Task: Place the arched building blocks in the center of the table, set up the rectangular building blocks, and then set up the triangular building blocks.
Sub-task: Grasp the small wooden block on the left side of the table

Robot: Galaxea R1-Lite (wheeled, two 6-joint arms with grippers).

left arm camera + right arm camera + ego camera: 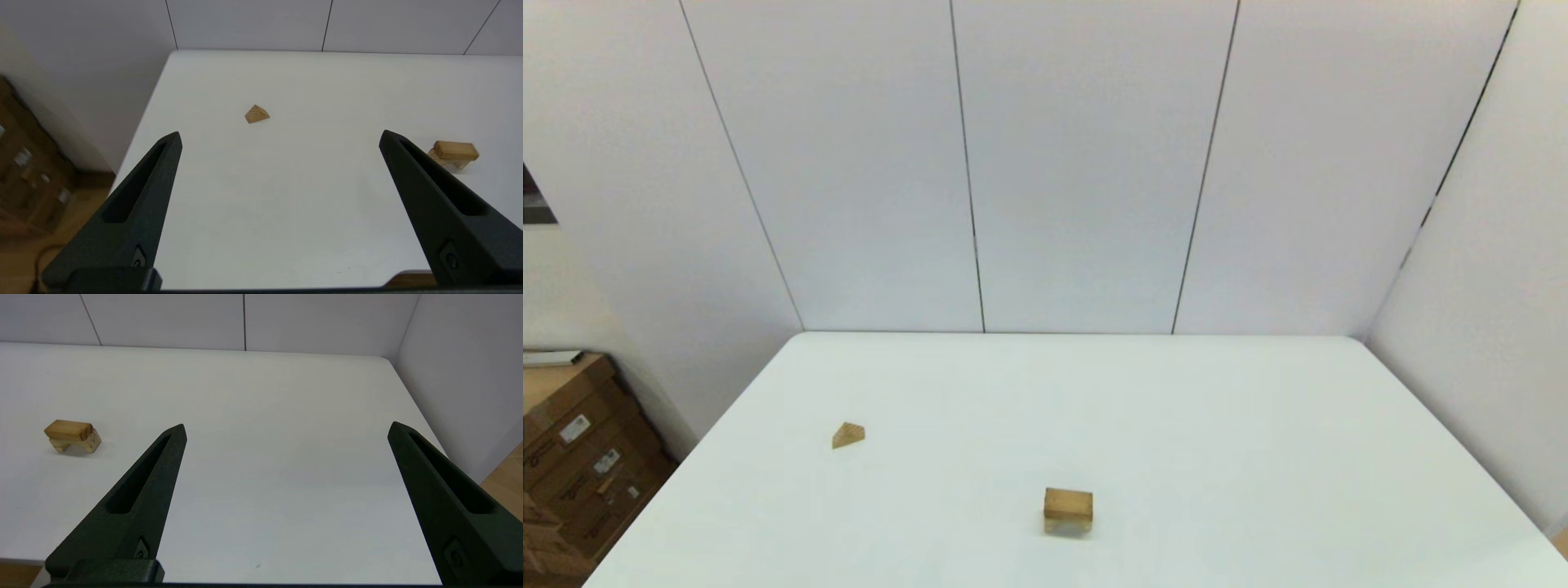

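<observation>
Arched block (1068,523) stands near the worktop's (1217,441) near-middle with the rectangular slab (1068,502) laid flat across its top, the two touching; the right wrist view shows the arch's opening underneath, facing down onto the white surface. Starting from the grippers: the left gripper (280,136) hangs back over the near edge on the robot's left, its two black fingers (139,204) spread wide apart and holding nothing. The right gripper (286,428) sits likewise at the near edge on the robot's right, fingers (143,494) also spread wide with nothing between them. Neither arm shows in the head view. Farther out, the small triangular wedge (848,435) lies alone on the robot's left part of the worktop, well apart from the stacked pair. Cardboard boxes (572,457) stand on the floor beyond the worktop's left edge.
</observation>
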